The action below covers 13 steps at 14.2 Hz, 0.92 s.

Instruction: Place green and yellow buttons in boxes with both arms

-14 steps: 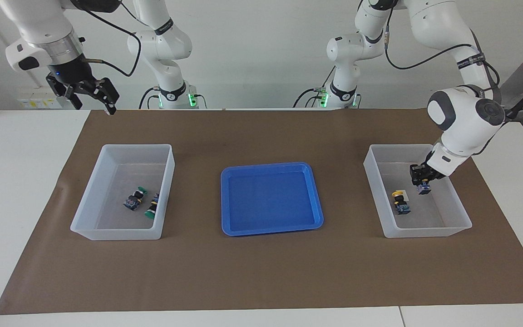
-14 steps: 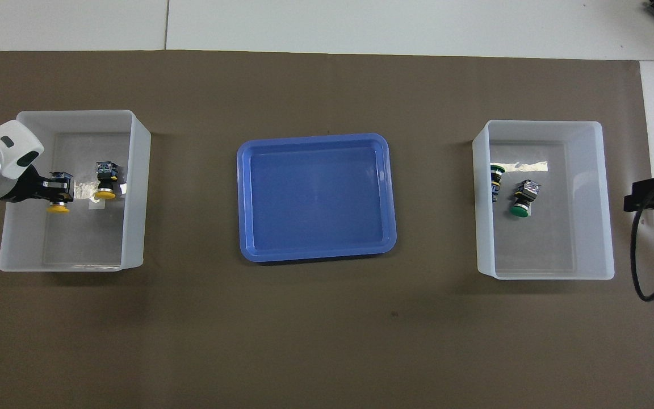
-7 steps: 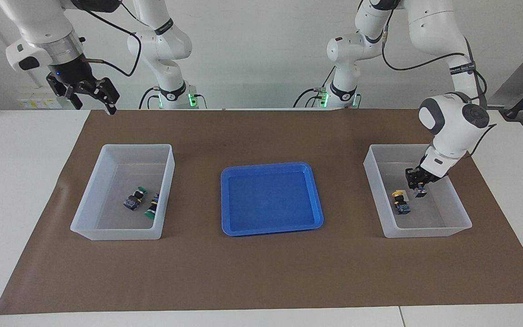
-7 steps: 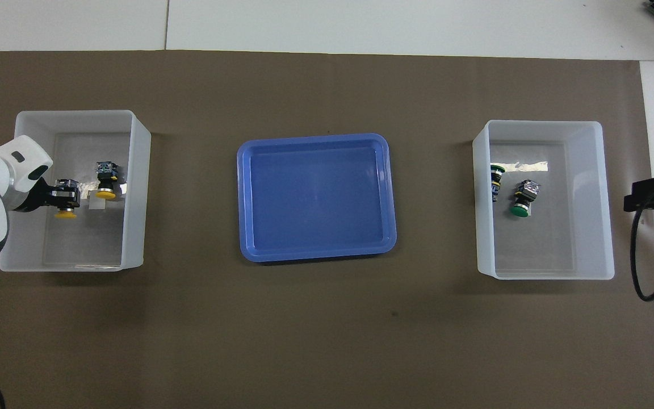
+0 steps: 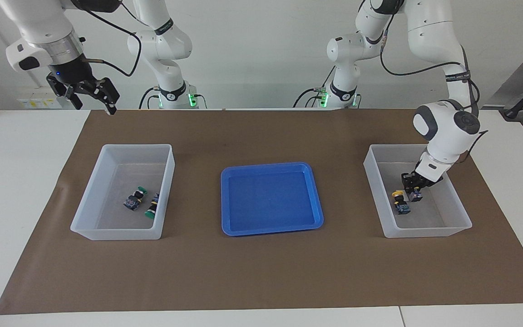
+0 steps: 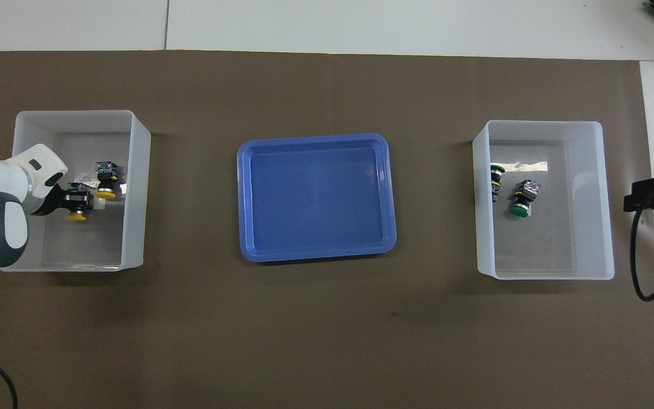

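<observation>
L gripper (image 5: 413, 190) low in box (image 5: 456, 206) at yellow button (image 6: 77, 215), grip state unclear | R gripper (image 5: 90, 96) open, waiting, cut off overhead | 2nd green button (image 6: 495, 177) half-hidden by box wall (image 6: 481, 199)

Four push-button switches show — two yellow buttons (image 6: 105, 194) and two green buttons (image 6: 519, 211) — plus two translucent boxes (image 6: 139, 170) and one blue tray (image 6: 315, 255).

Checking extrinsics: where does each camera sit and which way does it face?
Facing view: high across the table, looking at the robots; both arms show, left claw in the yellow-button box, right claw raised.
Overhead view: above the robots' end, looking steeply down; left wrist, claws show.
Shared: blue tray, green-button box; half a turn apart.
</observation>
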Each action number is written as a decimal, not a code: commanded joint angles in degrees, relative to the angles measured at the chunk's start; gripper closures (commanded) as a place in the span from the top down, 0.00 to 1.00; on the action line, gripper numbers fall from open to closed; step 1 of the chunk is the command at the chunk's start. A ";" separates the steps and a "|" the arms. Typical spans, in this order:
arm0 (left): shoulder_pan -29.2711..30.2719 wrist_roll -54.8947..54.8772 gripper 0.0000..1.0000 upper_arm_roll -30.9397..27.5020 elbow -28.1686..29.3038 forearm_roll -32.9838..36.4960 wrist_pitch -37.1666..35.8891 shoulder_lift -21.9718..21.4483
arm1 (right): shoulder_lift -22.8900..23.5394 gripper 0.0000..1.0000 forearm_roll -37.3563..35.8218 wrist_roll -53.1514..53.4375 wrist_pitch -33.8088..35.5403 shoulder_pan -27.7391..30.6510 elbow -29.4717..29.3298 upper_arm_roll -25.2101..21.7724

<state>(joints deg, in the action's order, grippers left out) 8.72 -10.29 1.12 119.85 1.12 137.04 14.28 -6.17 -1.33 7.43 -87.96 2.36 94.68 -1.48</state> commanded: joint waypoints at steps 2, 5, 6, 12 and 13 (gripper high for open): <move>-0.10 -0.34 0.79 0.20 -8.29 0.99 -10.08 0.31 | -0.60 1.00 0.89 0.30 0.51 0.28 0.41 0.16; -2.38 -0.08 0.79 0.38 -19.79 0.73 -23.96 0.49 | -0.60 1.00 0.89 0.30 0.51 0.28 0.41 0.25; -3.17 0.36 0.79 0.38 -23.75 0.64 -28.45 1.01 | -0.60 1.00 0.89 0.30 0.51 0.28 0.41 0.16; -12.48 10.36 0.79 0.38 -41.97 0.64 -50.89 3.56 | -0.60 1.00 0.89 0.30 0.51 0.19 0.41 0.16; -14.06 11.60 0.79 0.38 -41.89 0.81 -51.25 3.04 | -0.60 1.00 0.89 0.30 0.51 0.28 0.41 0.16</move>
<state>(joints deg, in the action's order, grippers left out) -2.17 -2.05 2.24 81.87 1.10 88.97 15.03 -6.17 -1.33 7.43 -87.96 2.36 94.68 -1.47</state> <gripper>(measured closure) 0.211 0.000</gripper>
